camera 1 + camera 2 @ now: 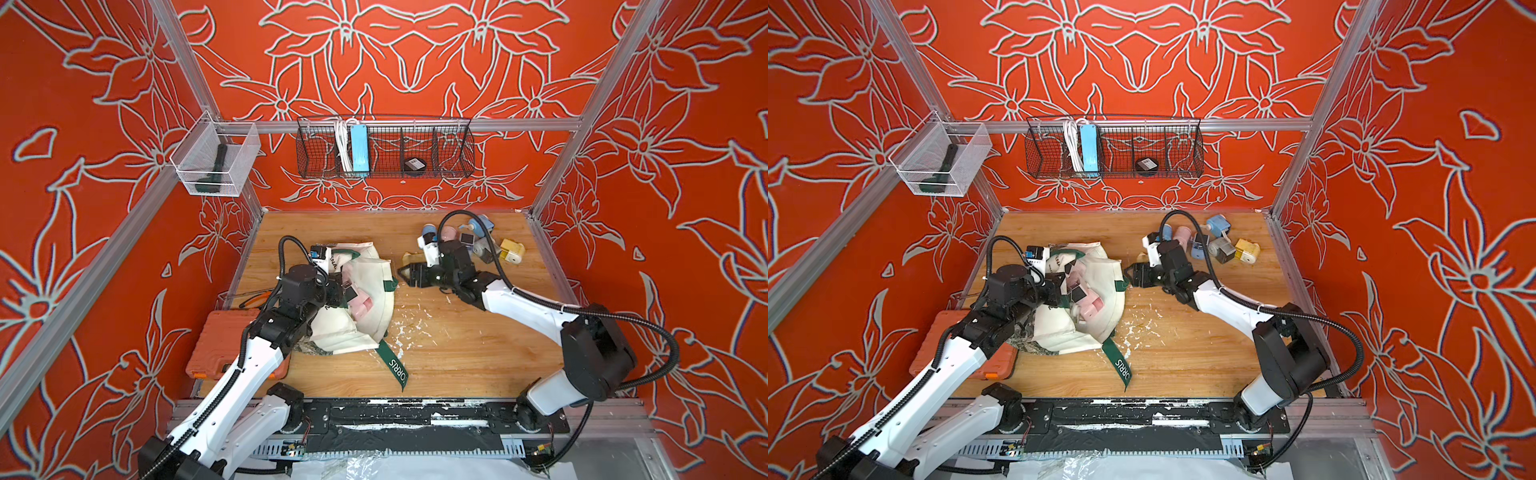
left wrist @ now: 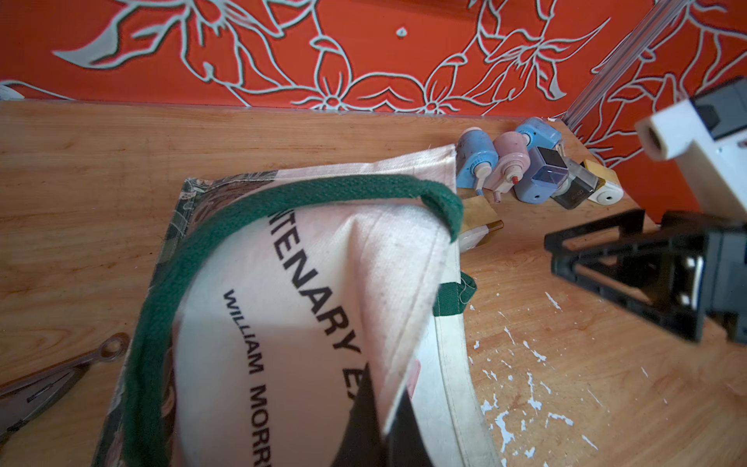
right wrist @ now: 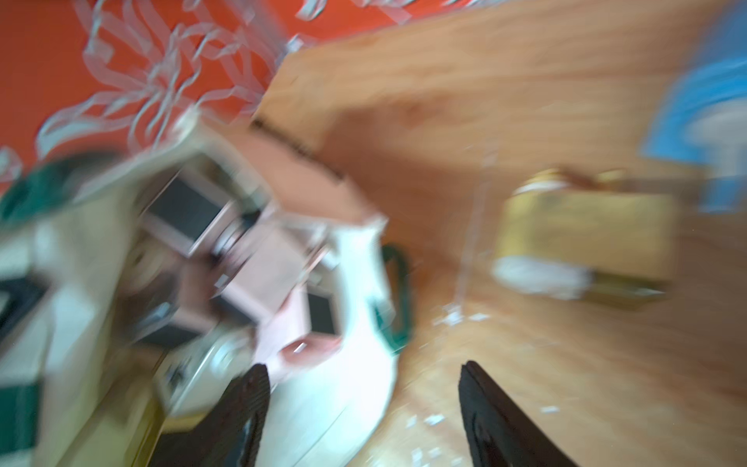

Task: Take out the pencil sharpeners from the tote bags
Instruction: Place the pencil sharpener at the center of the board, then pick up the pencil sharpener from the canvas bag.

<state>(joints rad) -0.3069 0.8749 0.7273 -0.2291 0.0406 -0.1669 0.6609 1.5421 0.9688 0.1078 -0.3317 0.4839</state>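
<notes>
Both top views are bright and evenly lit, sharp across the desk [image 1: 457, 353], with only soft shadows under the arms. Their wide lens bows the frame posts toward the picture edges, and the wall's pale flower outlines carry colour fringes there. The left wrist view is crisp in the middle distance, but the nearest cloth of the tote bag [image 2: 307, 283] and the dark left tool [image 2: 382, 400] are out of focus, and a grey shadow band crosses the cloth. The right wrist view is heavily motion-smeared: the pencil sharpeners [image 3: 258, 267] are streaks, and only the right tool [image 3: 364, 370] keeps fairly firm outlines.
</notes>
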